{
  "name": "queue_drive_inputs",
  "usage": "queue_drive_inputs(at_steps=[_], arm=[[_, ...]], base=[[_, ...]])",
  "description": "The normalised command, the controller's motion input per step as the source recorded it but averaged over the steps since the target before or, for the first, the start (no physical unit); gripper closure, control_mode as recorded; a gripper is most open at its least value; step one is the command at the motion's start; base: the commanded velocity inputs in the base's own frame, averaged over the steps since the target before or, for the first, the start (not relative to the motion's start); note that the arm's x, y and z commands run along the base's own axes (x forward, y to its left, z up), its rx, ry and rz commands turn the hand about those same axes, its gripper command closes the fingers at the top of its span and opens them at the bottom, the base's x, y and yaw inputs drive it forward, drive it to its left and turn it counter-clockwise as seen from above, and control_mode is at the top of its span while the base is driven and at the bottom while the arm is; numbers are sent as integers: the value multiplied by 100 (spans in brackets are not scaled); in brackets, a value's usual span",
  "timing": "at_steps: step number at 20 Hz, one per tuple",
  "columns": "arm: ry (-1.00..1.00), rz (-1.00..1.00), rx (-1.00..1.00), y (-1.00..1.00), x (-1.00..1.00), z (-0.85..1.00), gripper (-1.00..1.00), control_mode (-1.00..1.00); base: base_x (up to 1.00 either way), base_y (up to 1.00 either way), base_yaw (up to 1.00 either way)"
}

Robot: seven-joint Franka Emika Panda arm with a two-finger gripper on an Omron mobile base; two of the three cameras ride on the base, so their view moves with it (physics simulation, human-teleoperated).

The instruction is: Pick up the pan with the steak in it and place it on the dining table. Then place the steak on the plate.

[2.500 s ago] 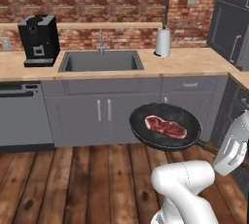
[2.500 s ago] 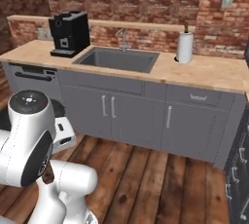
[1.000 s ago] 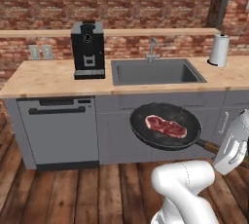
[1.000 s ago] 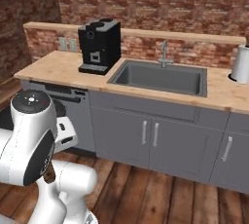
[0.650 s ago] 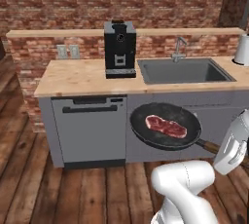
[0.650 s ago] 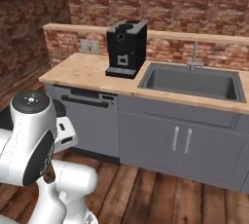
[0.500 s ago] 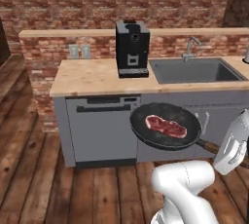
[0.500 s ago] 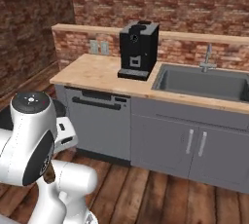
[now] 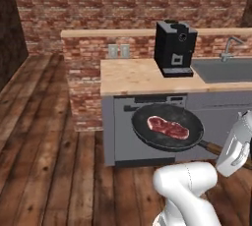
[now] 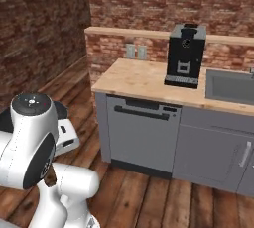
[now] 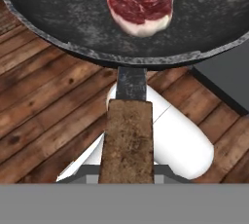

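Left base view: you have the pan (image 9: 167, 127) carried in the air in front of the grey dishwasher front (image 9: 147, 122), level, with the steak (image 9: 168, 127) lying flat near its middle; the wooden handle (image 9: 216, 148) runs back toward the white hand at the lower right. The gripper (image 9: 235, 156) itself is masked by the hand's housing here, so the finger ends cannot be read from this side. A black coffee machine (image 9: 175, 48) stands on the wooden counter (image 9: 138, 77) behind; no dining table or plate can be made out from here. Right base view: you see the same counter (image 10: 149, 81), coffee machine (image 10: 186, 56) and part of the sink (image 10: 230, 85); the arm's white shoulder is in the near left corner. Hand view: the handle (image 11: 127, 140) runs straight up from the bottom edge into the pan (image 11: 63, 18), with the steak (image 11: 139, 1) at the top — the claw is closed down tight on the handle partway along, the pan hanging out ahead of it. Judgement on handling: a stiff, fairly heavy pan held by a long handle will want to droop or roll, so keep it level and turn gently. The steak is soft, limp and probably slick — when you come to it, take it across a thick edge rather than the flat, and expect it to sag.
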Motion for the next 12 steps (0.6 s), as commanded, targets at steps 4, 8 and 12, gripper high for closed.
queue_drive_inputs(at_steps=[4,8,12], arm=[[0,0,0,0,0,0,100,100],[0,0,0,0,0,0,100,100],[0,0,0,0,0,0,100,100]], base=[[16,100,-1],[18,100,-1],[20,100,-2]])
